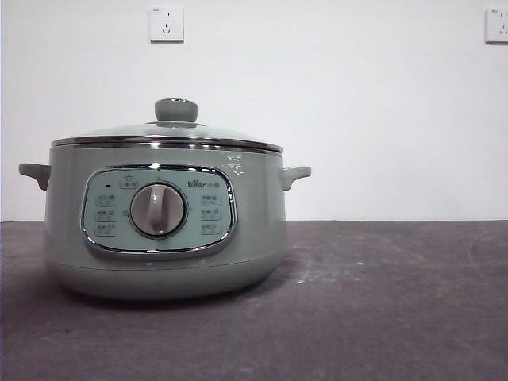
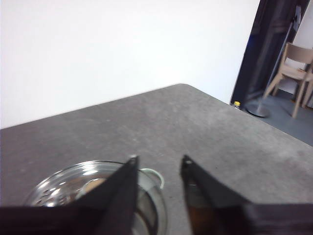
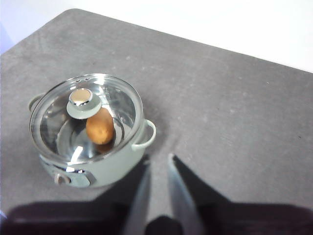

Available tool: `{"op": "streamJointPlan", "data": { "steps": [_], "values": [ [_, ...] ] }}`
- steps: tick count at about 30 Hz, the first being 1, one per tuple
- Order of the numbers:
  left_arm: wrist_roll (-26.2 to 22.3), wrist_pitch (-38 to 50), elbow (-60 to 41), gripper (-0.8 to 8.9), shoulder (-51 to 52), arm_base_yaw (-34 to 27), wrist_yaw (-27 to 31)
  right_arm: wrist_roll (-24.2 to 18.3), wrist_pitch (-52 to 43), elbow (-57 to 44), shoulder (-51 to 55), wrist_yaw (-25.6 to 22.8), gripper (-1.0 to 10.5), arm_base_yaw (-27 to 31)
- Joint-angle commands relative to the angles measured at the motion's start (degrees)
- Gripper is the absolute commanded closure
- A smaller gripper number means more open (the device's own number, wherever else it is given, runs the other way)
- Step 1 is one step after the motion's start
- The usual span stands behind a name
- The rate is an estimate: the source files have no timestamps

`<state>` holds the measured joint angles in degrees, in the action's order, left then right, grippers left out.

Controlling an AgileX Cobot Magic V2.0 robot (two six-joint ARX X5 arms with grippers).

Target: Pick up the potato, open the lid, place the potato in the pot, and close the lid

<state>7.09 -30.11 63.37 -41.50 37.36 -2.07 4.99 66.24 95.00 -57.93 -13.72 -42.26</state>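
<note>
The potato [image 3: 100,126] lies inside the pot [image 1: 167,230] under the seated lid [image 3: 85,115], so the task looks finished. Both claws are released and empty: the right gripper [image 3: 157,164] hangs above and beside the pot, and the left gripper [image 2: 159,166] hangs well above its rim.

The pot [image 1: 163,214] carries the only lettering, seen in the front view. On its control panel [image 1: 159,210], up and to the right of the grey dial [image 1: 157,209], stands a small brand mark that seems to read "Bear", followed by characters too small to make out. The button labels in columns left and right of the dial, and the small white marks on the pot's wall just right of the panel's top, are too small and blurred to read.
</note>
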Motion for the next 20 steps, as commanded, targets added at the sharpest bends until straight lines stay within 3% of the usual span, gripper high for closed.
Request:
{"op": "streamJointPlan", "data": {
  "steps": [1,6,9,16,20],
  "values": [
    [-0.66,-2.64,-0.31,8.22,1.36,0.2,2.6,0.61,-5.84,-8.07,2.73,-0.2,9.6,-0.02],
    [-6.08,-7.82,-0.81,8.22,2.08,0.24,5.46,0.59,-18.6,-23.17,8.66,-0.22,9.6,-0.02],
    [-6.97,-7.13,-3.43,8.22,3.02,0.26,5.49,0.61,-27.3,-32.96,12.55,-0.2,9.6,-0.02],
    [-7.17,2.32,-17.38,8.22,8.46,1.01,6.47,0.98,-42.18,-52.7,20.17,-0.13,9.6,-0.2],
    [-6.45,7.32,-25.99,8.22,12.66,1.57,6.54,3.43,-46.31,-60.28,23.15,-0.13,9.6,-0.2]
  ]
}}
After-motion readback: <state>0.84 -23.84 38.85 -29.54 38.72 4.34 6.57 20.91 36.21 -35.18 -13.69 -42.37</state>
